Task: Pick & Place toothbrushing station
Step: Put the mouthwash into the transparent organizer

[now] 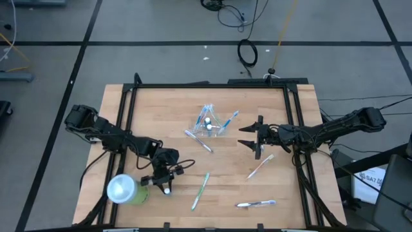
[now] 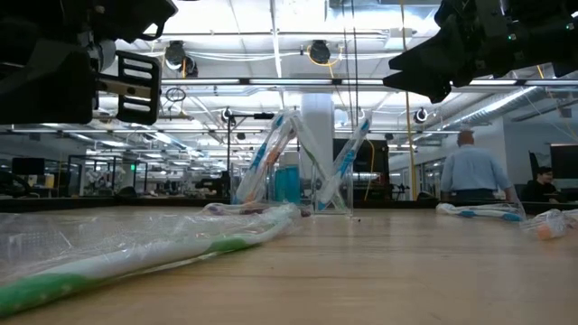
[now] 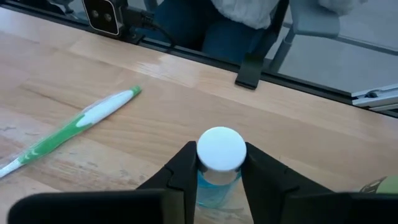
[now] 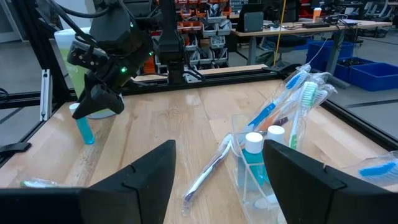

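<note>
Left gripper (image 1: 167,187) sat at the near-left of the table (image 1: 290,193), fingers (image 3: 184,171) clamped on a small white-capped tube (image 3: 220,158) with blue contents, standing upright on the wood right beside the lime-green tumbler (image 1: 124,190). Right gripper (image 1: 250,136) hovered mid-table with fingers (image 4: 146,171) spread wide, nothing between them, pointed at the clear plastic cup (image 1: 207,124), which already held several toothbrushes and two white-capped tubes. Loose wrapped brushes lay scattered on the table: a green toothbrush (image 1: 200,191) just beside the left gripper, a pink one (image 1: 261,165) near the right gripper, a blue one (image 1: 256,204) at the near edge, another (image 1: 198,141) touching the cup's base area. Risks as I read it: grip was high on the tube, close under the cap, so it could pivot or slip out on lift. Tumbler was close enough that a swing toward the cup might clip it. The cup was light, crowded and leaning with brushes, so dropping the tube in off-centre could tip it or push brushes out. Right arm parked near the cup could also get in the left arm's path
</note>
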Tool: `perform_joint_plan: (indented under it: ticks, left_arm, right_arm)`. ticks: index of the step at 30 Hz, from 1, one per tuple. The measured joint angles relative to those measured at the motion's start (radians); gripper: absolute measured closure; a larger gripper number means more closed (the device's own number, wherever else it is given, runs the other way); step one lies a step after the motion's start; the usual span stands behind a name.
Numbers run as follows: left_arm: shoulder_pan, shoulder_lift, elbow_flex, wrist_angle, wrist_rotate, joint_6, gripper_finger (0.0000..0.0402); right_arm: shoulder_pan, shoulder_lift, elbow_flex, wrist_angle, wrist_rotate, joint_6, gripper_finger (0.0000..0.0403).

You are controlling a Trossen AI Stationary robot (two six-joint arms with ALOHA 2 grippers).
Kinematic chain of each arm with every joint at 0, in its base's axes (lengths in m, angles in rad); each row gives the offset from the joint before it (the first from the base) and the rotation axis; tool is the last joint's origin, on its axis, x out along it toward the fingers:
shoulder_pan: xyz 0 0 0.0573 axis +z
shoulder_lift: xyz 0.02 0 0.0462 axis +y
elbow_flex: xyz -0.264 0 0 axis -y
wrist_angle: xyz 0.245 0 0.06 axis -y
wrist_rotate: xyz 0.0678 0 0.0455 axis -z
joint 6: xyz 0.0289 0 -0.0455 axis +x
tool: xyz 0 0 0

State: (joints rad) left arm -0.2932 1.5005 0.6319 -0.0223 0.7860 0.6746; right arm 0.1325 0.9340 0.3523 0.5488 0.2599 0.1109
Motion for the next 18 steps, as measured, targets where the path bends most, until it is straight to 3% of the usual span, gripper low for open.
perform_joint_plan:
  ticks: [5, 10, 14, 18]
  left_arm:
    - [0.004, 0.001, 0.0, 0.017, -0.005, -0.005, 0.0288]
    - [0.048, -0.005, 0.015, 0.07, -0.006, -0.112, 0.0295]
    - [0.111, -0.005, 0.079, 0.083, -0.006, -0.205, 0.0314]
    - [0.182, -0.005, 0.167, 0.082, -0.057, -0.257, 0.0307]
  right_arm:
    - [0.0, 0.0, 0.0, 0.0, 0.0, 0.0, 0.0169]
    - [0.0, 0.0, 0.0, 0.0, 0.0, 0.0, 0.017]
    - [0.0, 0.0, 0.0, -0.002, 0.0, -0.028, 0.0169]
    - [-0.004, 0.0, 0.0, 0.0, 0.0, -0.03, 0.0169]
